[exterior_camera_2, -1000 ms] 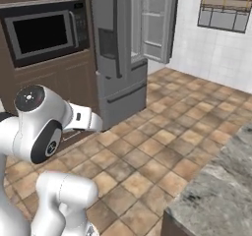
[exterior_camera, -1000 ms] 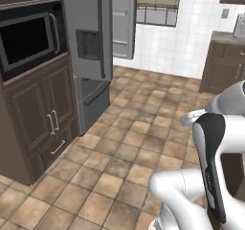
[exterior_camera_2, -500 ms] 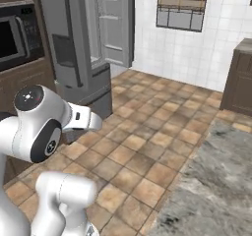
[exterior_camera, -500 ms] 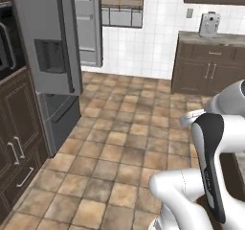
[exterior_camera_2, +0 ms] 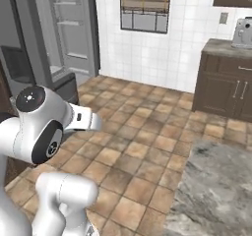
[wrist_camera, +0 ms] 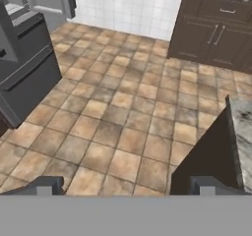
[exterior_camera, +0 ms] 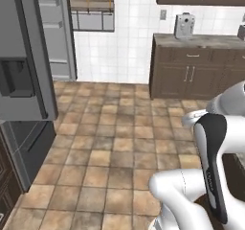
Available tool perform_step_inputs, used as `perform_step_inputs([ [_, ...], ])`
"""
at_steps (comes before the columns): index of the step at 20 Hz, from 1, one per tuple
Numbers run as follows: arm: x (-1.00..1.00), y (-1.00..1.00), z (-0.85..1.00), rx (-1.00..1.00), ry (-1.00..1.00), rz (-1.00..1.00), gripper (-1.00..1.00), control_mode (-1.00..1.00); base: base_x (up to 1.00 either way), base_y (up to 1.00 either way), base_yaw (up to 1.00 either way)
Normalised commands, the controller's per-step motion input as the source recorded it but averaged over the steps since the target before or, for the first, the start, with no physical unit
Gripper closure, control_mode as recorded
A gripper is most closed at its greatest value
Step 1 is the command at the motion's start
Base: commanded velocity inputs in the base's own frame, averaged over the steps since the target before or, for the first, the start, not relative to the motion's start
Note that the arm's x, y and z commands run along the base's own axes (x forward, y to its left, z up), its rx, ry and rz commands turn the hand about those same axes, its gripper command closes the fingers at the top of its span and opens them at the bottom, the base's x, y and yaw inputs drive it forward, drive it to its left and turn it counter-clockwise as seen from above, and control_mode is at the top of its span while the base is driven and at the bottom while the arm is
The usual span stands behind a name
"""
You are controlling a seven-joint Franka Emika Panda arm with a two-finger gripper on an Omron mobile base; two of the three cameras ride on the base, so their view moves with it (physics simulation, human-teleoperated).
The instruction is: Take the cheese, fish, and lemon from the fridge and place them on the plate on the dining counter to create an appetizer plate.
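The tall grey fridge (exterior_camera: 24,71) stands at the left with both doors swung open, and its pale door bins (exterior_camera: 53,28) show. It also appears as the fridge (exterior_camera_2: 69,33) and the fridge (wrist_camera: 24,68). The grey marbled dining counter (exterior_camera_2: 216,195) lies at the lower right, and its dark base and stone edge, the dining counter (wrist_camera: 242,132), are at the right of the hand view. My gripper (wrist_camera: 125,185) is open above the tiled floor with nothing between its fingers. The cheese, fish, lemon and plate are out of view.
Dark brown base cabinets (exterior_camera: 196,68) with a small grey appliance (exterior_camera: 184,25) on top stand at the back right. A window (exterior_camera: 91,6) sits in the white tiled wall. Brown floor tiles (exterior_camera: 110,143) stretch between the fridge and the counters.
The base has turned to the right, so the whole scene slid left: the microwave cabinet left the picture and the wall cabinets came in. The gripper stays open.
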Motion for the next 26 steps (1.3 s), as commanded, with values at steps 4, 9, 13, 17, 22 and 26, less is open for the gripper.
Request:
perform_step_inputs([
  [4, 0.0, 0.0, 0.0, 0.0, 0.0, 0.0, -1.0, 1.0, 1.0, 0.42, -0.14],
  [9, 0.0, 0.0, 0.0, 0.0, 0.0, 0.0, -1.0, 1.0, 1.0, 0.24, -0.02],
  [13, 0.0, 0.0, 0.0, 0.0, 0.0, 0.0, -1.0, 1.0, 0.99, -0.07, 0.19],
  [17, 0.0, 0.0, 0.0, 0.0, 0.0, 0.0, -1.0, 1.0, 0.87, -0.2, 0.3],
  [22, 0.0, 0.0, 0.0, 0.0, 0.0, 0.0, -1.0, 1.0, 0.6, -0.07, 0.38],
  [26, 0.0, 0.0, 0.0, 0.0, 0.0, 0.0, -1.0, 1.0, 0.53, -0.07, 0.44],
])
